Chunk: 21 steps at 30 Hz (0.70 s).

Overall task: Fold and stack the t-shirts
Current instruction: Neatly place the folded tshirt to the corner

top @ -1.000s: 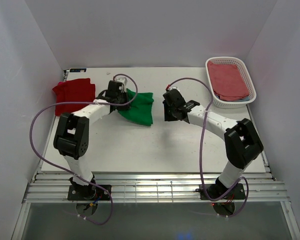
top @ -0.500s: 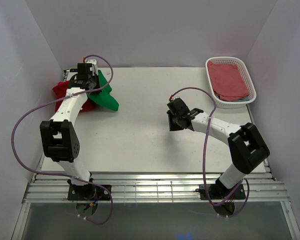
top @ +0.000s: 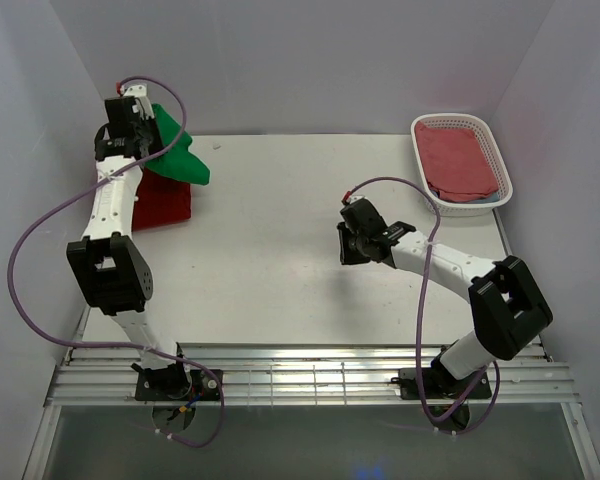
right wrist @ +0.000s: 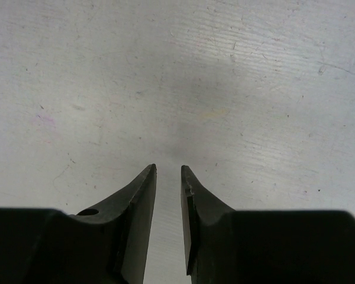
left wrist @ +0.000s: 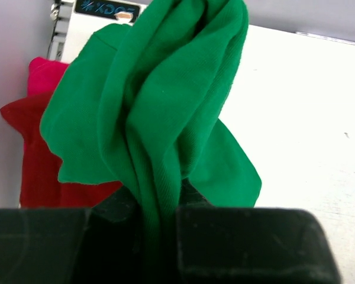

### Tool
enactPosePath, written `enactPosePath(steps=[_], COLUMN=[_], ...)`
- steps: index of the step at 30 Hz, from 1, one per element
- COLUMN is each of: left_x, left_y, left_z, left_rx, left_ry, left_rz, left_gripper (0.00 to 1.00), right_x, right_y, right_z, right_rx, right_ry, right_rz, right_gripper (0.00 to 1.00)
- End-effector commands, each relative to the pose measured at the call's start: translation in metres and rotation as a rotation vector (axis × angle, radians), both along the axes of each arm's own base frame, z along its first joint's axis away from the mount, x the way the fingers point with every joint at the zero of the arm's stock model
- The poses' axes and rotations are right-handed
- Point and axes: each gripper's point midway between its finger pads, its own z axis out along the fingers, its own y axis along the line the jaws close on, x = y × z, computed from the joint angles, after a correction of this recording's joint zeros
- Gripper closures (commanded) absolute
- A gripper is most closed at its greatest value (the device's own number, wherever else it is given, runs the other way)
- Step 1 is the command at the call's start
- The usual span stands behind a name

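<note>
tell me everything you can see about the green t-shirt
The green t-shirt is plain bright green and looks like soft knit cotton. It is bunched into long folds, not flat. The shut left tool pinches it, and it hangs lifted at the far left corner of the table. It hangs over the red t-shirt; whether its low end touches that shirt cannot be told.

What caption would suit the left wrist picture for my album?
Left gripper pinching a bunched bright green cotton t-shirt above a deep red t-shirt on the white table.
</note>
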Motion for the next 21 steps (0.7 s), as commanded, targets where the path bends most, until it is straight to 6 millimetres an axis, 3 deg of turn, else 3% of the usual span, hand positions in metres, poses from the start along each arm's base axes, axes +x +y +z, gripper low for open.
enactPosePath(steps=[1,7,12,14,15,18,19,20,21], left_x=[0.001,-0.007,0.002,0.008,0.008,0.004,-0.001,-0.004,-0.006], left_y=[0.030,0.070,0.091,0.105,0.115,0.136,0.146,0.152,0.156], left_z=[-0.001,-0.032,-0.063,-0.071,-0.072,-0.076,-0.071,-0.067,-0.058], left_rx=[-0.055,-0.151,-0.190,-0.200,-0.187,-0.178,-0.157,-0.140,-0.126], left_ry=[-0.020,0.003,0.049,0.061,0.065,0.079,0.074,0.067,0.053], left_rz=[0.024,0.080,0.119,0.159,0.206,0.306,0.354,0.396,0.414], left_gripper=[0.94,0.94,0.93,0.88,0.76,0.53,0.37,0.34,0.16], right_x=[-0.005,-0.019,-0.025,-0.028,-0.031,-0.034,-0.034,-0.035,-0.034], right_y=[-0.001,-0.013,-0.019,-0.023,-0.025,-0.031,-0.032,-0.033,-0.033], right_z=[0.012,0.006,0.016,0.018,0.021,0.028,0.031,0.033,0.040], right_rx=[0.030,0.013,0.023,0.018,0.020,0.017,0.019,0.024,0.036], right_ry=[-0.024,-0.007,-0.023,-0.023,-0.029,-0.044,-0.053,-0.058,-0.074], right_rz=[-0.001,-0.009,-0.017,-0.020,-0.018,-0.028,-0.032,-0.033,-0.034], right_gripper=[0.70,0.70,0.70,0.70,0.70,0.66,0.65,0.63,0.62])
